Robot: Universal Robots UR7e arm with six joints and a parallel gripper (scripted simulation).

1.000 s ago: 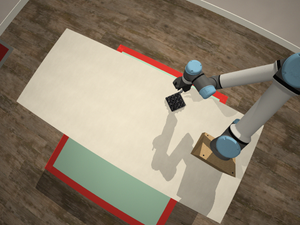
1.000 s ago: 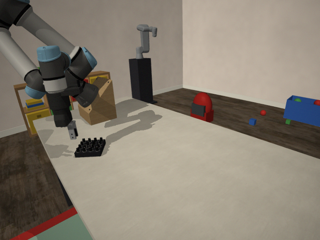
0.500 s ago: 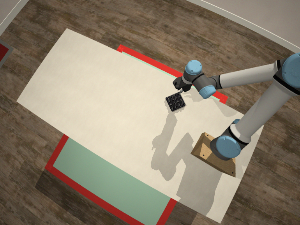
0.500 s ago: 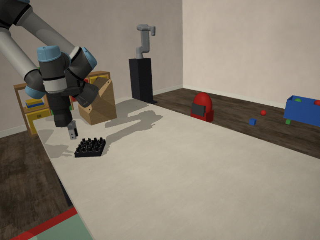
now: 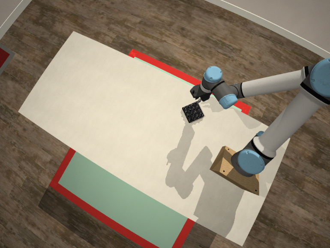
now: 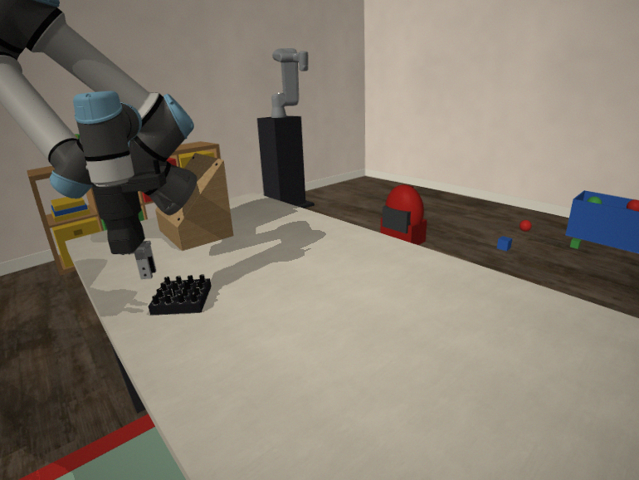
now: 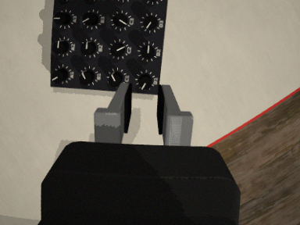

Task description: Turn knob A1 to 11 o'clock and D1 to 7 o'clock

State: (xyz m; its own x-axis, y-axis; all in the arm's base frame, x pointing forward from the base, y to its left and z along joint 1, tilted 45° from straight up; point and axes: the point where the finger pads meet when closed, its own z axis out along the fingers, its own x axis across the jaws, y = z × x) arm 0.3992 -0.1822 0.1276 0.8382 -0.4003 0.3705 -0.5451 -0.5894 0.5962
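The black knob box (image 5: 193,112) stands on its feet on the cream table, near the far edge; it also shows in the exterior view (image 6: 180,296). In the wrist view the knob box (image 7: 111,36) fills the upper left, with four rows of black knobs, each with a white line. My gripper (image 7: 144,99) hangs above the table just off one corner of the box, and the corner knob (image 7: 146,81) lies just beyond its fingertips. The fingers stand partly open with nothing between them. The fingertips are about level with the knob tops. I cannot make out the socket side.
The arm's wooden wedge base (image 5: 234,170) (image 6: 198,206) stands on the table behind the box. The table edge with a red stripe (image 7: 250,124) runs close to the gripper. A black pedestal (image 6: 282,154), a red object (image 6: 405,214) and a blue bin (image 6: 603,219) stand off the table.
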